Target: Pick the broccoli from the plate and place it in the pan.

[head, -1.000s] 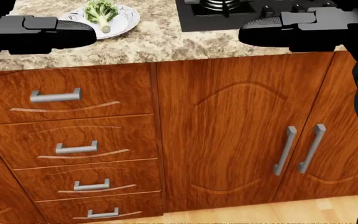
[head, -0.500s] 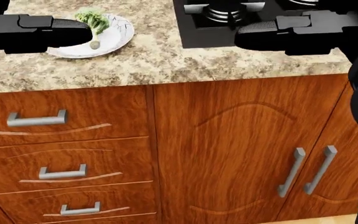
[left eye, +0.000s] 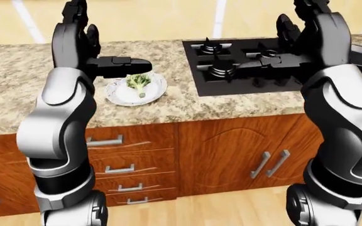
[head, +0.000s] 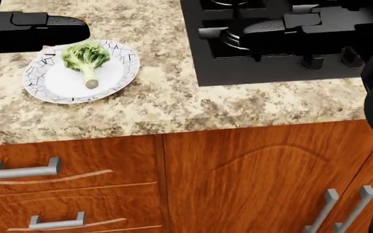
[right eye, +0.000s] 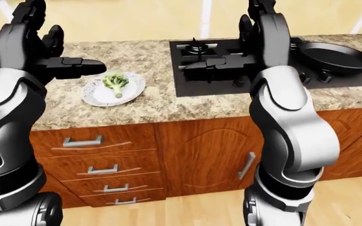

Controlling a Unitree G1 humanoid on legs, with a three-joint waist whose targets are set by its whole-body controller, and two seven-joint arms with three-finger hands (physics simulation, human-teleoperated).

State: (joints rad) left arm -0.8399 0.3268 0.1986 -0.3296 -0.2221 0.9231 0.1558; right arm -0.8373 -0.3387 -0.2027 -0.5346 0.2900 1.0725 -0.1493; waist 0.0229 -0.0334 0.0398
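1. Left-eye view: fingers first! The left hand is raised with its fingers spread, one black finger jutting out level above the plate and gripping nothing. The right hand is up too, fingers apart, over the stove. The broccoli lies on the plate, untouched, so the pick has not begun.

2. Head view: the whole picture has slid down over the last second. The counter fills more of the frame and the cabinet drawers have dropped low, so that is the camera moving, not the things. The broccoli sits well inside the frame, floret toward the top, stalk toward the bottom. My read: the robot is closing in for the reach. Both hands show only as flat black shapes at the top, with their fingertips in view.

3. Right-eye view: the pan shows at last, dark on the stove's right side, well apart from the plate. The right forearm hides part of the burners.
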